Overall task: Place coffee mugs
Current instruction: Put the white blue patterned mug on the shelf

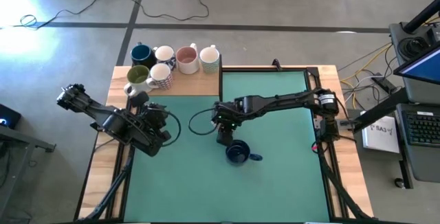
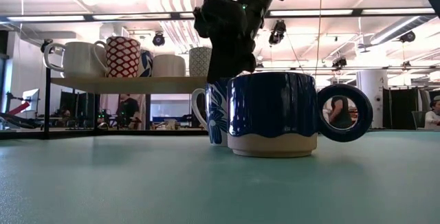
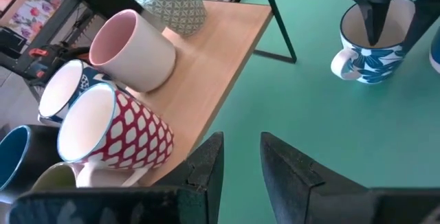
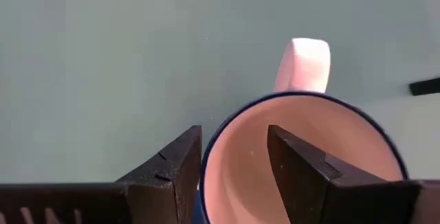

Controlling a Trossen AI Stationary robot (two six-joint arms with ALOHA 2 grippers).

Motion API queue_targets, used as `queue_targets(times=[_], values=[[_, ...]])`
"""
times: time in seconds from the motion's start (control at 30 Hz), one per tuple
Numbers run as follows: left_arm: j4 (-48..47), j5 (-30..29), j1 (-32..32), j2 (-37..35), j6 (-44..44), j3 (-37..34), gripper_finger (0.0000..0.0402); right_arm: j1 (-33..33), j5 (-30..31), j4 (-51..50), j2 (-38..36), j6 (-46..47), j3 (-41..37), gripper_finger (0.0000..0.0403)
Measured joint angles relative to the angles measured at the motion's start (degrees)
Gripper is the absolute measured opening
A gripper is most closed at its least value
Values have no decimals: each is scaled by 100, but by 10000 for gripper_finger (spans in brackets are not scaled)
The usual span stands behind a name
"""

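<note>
A white mug with a blue flower pattern (image 3: 371,62) stands upright on the green mat (image 1: 275,183). My right gripper (image 4: 234,138) is over it, open and slanting down. One finger is inside the mug and one outside, on either side of the rim (image 4: 206,148), about a quarter turn round from the white handle (image 4: 302,64). A dark blue mug (image 1: 237,154) stands on its base just nearer, handle toward the table's right. My left gripper (image 3: 240,145) hangs open and holds nothing, over the mat's left part beside the shelf. The gripper hides the flowered mug in the high view.
A wooden shelf (image 1: 185,80) at the table's far left carries several mugs, among them a pink-inside mug (image 3: 130,49), a red-patterned one (image 3: 117,131) and an olive-green one (image 1: 137,76). A black cable (image 1: 196,124) loops over the mat. Bare mat lies toward the near edge.
</note>
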Motion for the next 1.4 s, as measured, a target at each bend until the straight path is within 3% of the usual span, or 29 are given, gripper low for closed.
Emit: queue_targets(times=[0.2,0.5,1.4], values=[[-52,-1,0,-62,2,0,79,-9,-14,16,112,-178,2,137],[-136,1,0,-142,7,0,79,-14,90,-15,273,-510,14,21],[-137,0,0,-231,0,0,79,-28,11,403,777,-1270,909,29]])
